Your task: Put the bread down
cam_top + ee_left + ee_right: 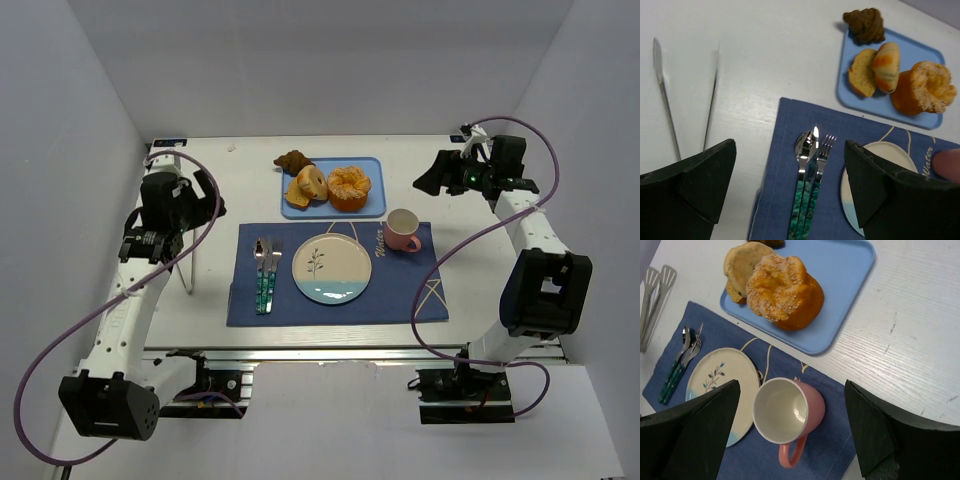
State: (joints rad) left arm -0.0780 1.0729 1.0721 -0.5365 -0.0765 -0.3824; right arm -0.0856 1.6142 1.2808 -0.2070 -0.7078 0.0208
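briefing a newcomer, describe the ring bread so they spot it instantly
On the blue tray beyond the placemat, the ring bread leans left of centre, propped against a flat slice. Unlike its neighbours, it has a hole.

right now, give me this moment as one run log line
stage: before pickup | left gripper: open, holding nothing | right gripper: open, holding nothing | bread: on blue tray | plate: no bread
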